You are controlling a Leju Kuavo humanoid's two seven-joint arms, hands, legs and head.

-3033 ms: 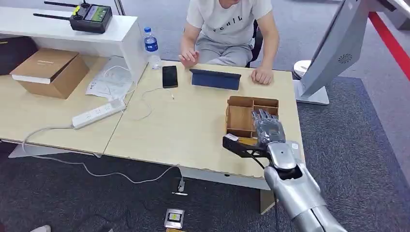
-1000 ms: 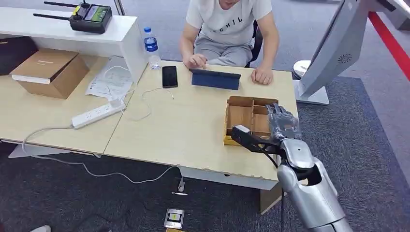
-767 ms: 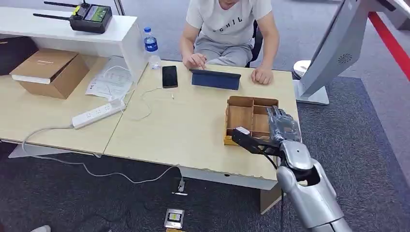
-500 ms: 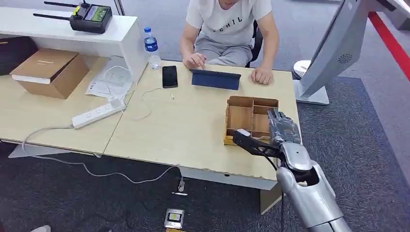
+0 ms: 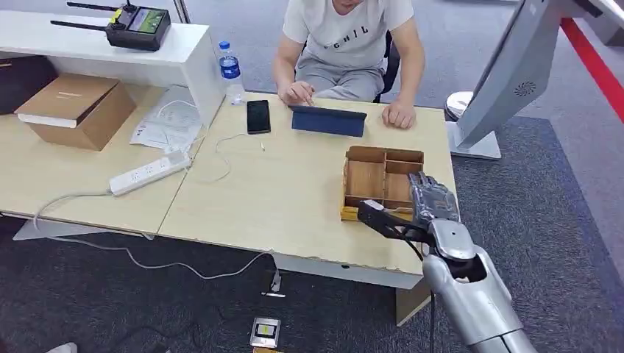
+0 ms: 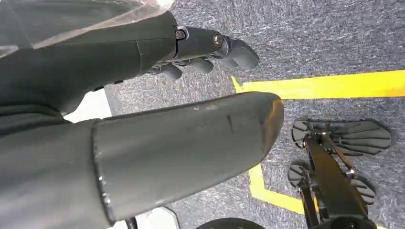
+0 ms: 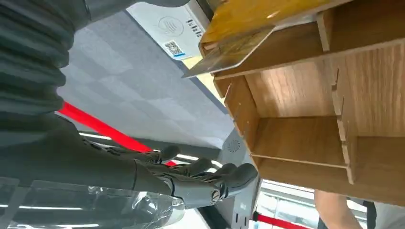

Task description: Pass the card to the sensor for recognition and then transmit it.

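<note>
The right robot hand comes in from the picture's edge, its dark fingers stretched out and apart, holding nothing. Close beside them is an open wooden box split into compartments by thin dividers. A card juts out tilted over one compartment's edge (glare hides its print). Past it lies a white sensor pad with a printed code, and a red stripe crosses the grey floor.

**Count of things on and around the tabletop**

We count one wooden organizer, one card, one phone, one tablet, one water bottle, one power strip, one cardboard box, one remote controller and one person.
</note>
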